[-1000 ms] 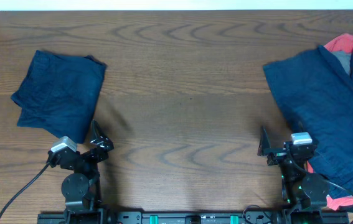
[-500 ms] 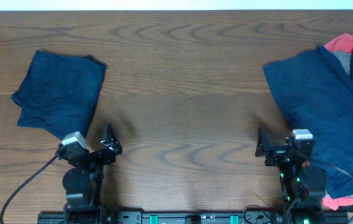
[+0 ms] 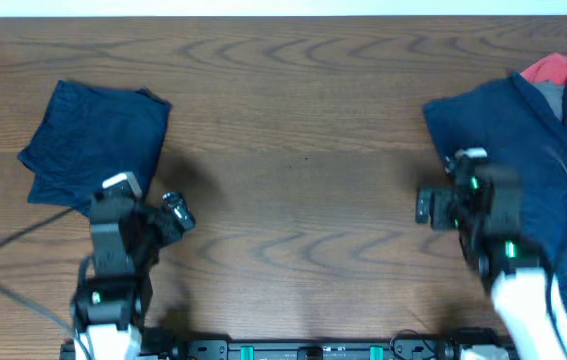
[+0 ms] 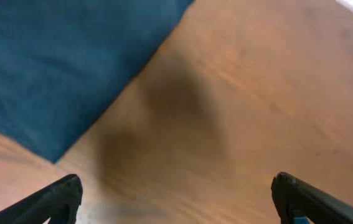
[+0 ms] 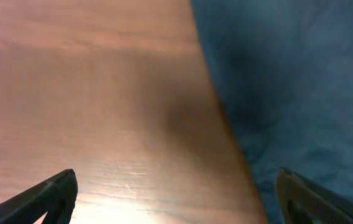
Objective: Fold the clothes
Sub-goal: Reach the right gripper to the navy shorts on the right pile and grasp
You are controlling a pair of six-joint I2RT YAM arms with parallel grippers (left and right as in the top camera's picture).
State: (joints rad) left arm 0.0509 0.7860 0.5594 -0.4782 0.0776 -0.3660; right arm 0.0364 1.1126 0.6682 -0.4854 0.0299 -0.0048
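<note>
Left gripper (image 3: pixel 175 212) spread wide, now nearer folded navy garment (image 3: pixel 93 150), right gripper (image 3: pixel 425 206) spread, advanced beside unfolded navy clothes (image 3: pixel 523 150)

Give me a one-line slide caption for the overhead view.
Overhead: left gripper and right gripper, both open, over a wooden table; folded navy garment left, unfolded clothes pile right.

The folded garment (image 3: pixel 93 150) and the pile (image 3: pixel 513 150) are navy (coral fabric (image 3: pixel 548 70) behind), the table (image 3: pixel 303 120) brown woodgrain.

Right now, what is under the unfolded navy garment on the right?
Red-pink fabric peeks out past the far edge of the navy garment; what else lies underneath is covered.
</note>
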